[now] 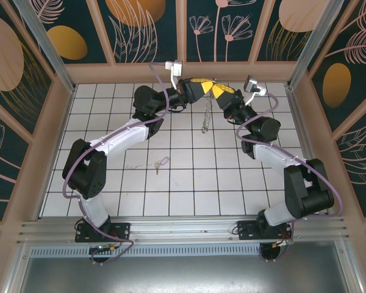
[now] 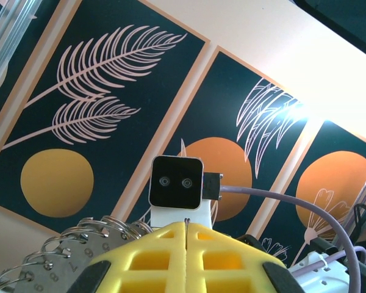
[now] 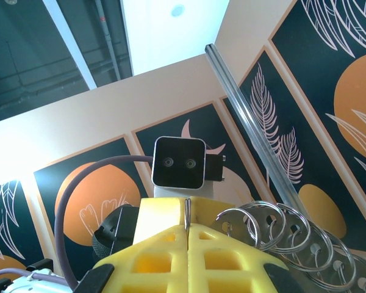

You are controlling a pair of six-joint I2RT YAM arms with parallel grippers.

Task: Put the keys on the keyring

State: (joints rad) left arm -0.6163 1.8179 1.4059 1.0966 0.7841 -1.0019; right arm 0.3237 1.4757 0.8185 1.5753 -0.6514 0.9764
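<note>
Keyring hung in the air over the far middle of the table, gripped from both sides by my two grippers. Around everything stood the wall panels, dark, painted with orange discs and pale leaves. Below them lay the white tiled table. My left arm and my right arm rose from the near edge and bent inward until their ends met above the far tiles.

My left gripper had its yellow pads pressed together, with a thin sliver of the ring's wire showing at the seam. Small metal loops and numbered tags crowded just beside its left pad. My right gripper was pinched the same way on the wire, and a row of small silvery loops sat just beside its right pad. From each wrist I saw the other wrist's camera box facing me.

A short string of the ring's small pieces dangled from where the grippers met. I could not tell whether it reached the tiles.

Smallest of all, the key lay flat on the tiles left of the middle with its lilac tag, well apart from the ring and from both grippers.
</note>
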